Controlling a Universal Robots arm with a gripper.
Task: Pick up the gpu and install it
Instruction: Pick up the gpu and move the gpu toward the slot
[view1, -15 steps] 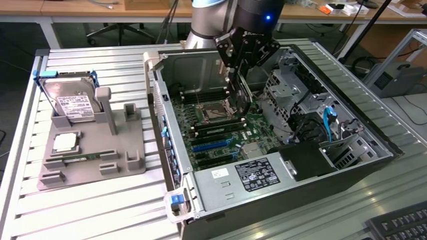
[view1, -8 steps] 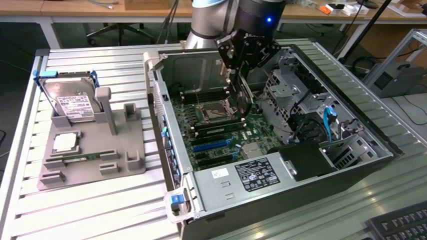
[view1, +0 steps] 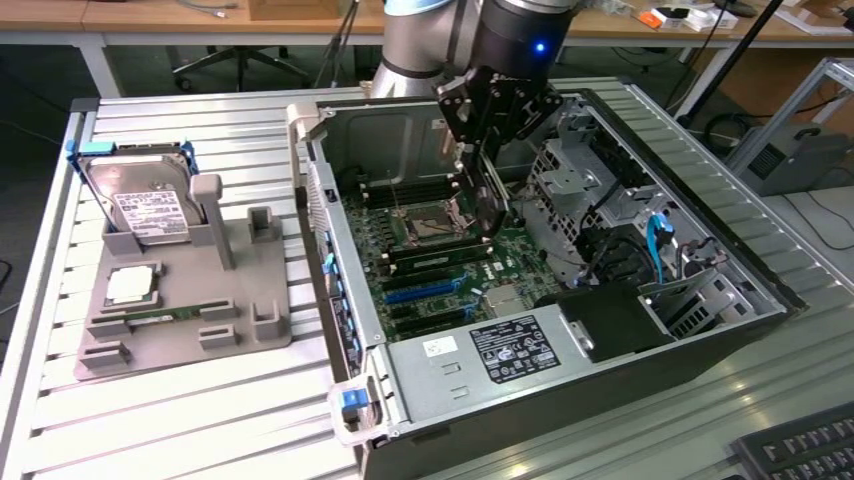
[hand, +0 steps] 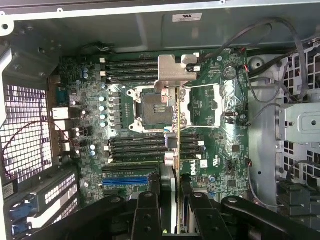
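The black two-fingered claw (view1: 483, 150) on the arm is clamped narrowly on the gpu (view1: 485, 195), a thin, long, dark circuit card with a silvery metal bracket at one end, and holds it on edge inside the open black and grey computer case (view1: 387, 130). In the wrist view the gpu (hand: 178, 115) shows edge-on as a thin line running out from between the claw's (hand: 176, 210) black fingers (hand: 149, 212). Its bracket stands over the square silver processor socket (hand: 150, 102) of the green motherboard (hand: 220, 115). In the exterior view the card hangs over the motherboard (view1: 441, 270), just beside the socket (view1: 434, 225); whether its lower edge touches the board cannot be told. The blue expansion slots (view1: 424, 292) lie nearer the grey power supply box with the black label (view1: 514, 350), apart from the card; one blue slot (hand: 125, 181) also shows in the wrist view. The case rests on a slatted aluminium table (view1: 200, 120). Toward the table's edge at the exterior view's left sits a grey plastic holder (view1: 187, 340) carrying a boxy silver hard drive with a white label (view1: 147, 210).
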